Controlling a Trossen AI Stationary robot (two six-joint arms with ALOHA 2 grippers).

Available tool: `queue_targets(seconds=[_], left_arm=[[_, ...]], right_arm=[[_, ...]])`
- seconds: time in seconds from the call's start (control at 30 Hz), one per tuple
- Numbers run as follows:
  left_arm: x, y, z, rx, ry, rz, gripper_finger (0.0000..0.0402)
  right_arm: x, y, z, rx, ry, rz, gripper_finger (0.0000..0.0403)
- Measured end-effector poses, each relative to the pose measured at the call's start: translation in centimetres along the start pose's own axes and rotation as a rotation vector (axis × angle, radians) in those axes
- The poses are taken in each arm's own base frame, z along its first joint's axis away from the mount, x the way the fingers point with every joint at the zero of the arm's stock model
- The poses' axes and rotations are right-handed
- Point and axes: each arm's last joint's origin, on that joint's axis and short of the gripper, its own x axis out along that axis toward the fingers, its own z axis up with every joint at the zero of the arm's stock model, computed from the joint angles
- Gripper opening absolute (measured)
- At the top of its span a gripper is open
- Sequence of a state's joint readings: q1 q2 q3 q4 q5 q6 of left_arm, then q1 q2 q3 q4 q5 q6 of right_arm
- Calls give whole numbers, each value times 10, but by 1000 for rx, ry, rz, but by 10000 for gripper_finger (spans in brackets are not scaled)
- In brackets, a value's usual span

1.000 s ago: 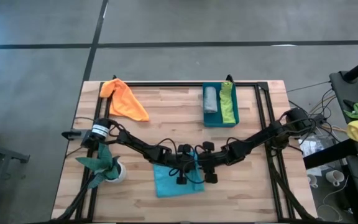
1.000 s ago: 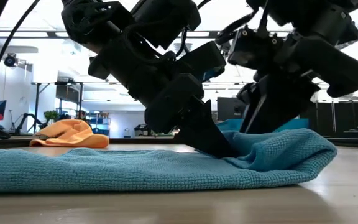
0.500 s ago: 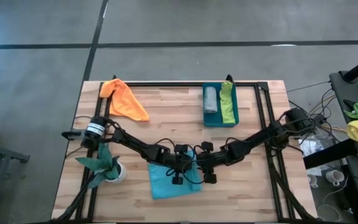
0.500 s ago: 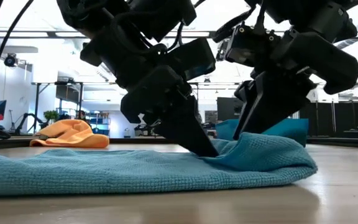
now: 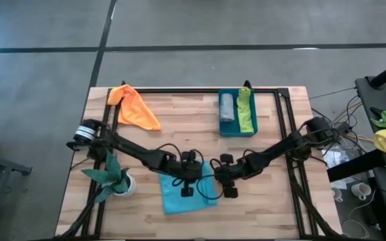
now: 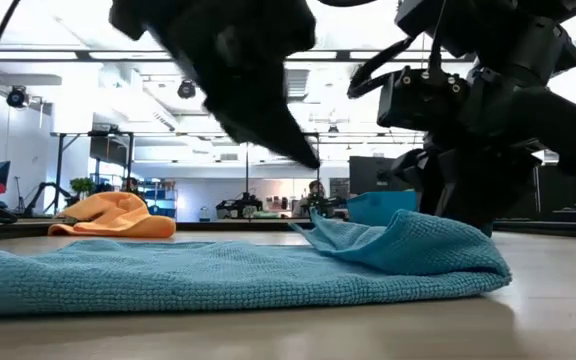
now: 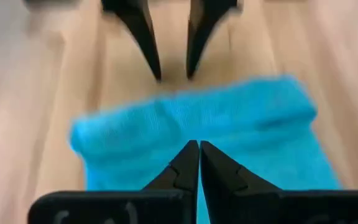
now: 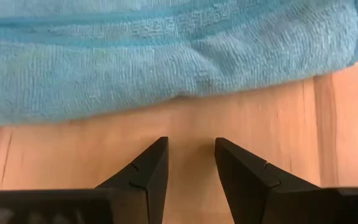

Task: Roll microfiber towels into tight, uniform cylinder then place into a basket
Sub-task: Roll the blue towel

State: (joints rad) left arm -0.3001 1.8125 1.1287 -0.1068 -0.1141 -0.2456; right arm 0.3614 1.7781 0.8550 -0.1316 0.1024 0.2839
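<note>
On the left side of the wooden table (image 5: 179, 127), the orange towel (image 5: 135, 108) lies crumpled near the far left corner, and a leafy plant in a white pot (image 5: 114, 179) stands at the near left edge. The left arm reaches from its base at the left edge out low across the table toward the middle, and the left gripper (image 5: 187, 187) hangs above the turquoise towel (image 5: 186, 195); in the low view it is lifted clear of the cloth, tips slanting down. Its jaws are pressed together with nothing between them. The turquoise towel lies near the front middle of the table, mostly flat, with its right edge folded over into a thick ridge. Just beside that ridge, the right gripper (image 5: 228, 189) sits low on bare wood, its jaws a little spread and empty, pointing at the fold. The right arm stretches back from there to its base at the right edge. Farther back, right of centre, the basket (image 5: 238, 131) holds the rolled grey towel (image 5: 227, 107) and the lime green towel (image 5: 246, 112) side by side.
</note>
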Motion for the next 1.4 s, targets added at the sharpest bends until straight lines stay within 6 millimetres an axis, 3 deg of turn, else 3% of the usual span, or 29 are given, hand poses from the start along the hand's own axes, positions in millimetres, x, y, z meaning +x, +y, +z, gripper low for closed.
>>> queue_targets(seconds=[0.2,0.43,0.7,0.83,1.13,1.4], left_arm=[[26,1,-26,-17,39,4,1],[36,-4,-15,-29,-48,-19,1],[53,-3,-27,0,3,-15,1],[55,-3,-30,2,-1,-20,1],[57,-3,-31,-1,5,-25,1],[56,-4,-29,4,6,-29,1]], right_arm=[[3,1,3,-4,-13,3,127],[6,2,5,7,-44,16,125],[6,3,8,3,-55,23,118],[5,4,11,4,-62,31,116],[-5,11,38,5,-122,47,116],[-3,13,46,17,-136,49,111]])
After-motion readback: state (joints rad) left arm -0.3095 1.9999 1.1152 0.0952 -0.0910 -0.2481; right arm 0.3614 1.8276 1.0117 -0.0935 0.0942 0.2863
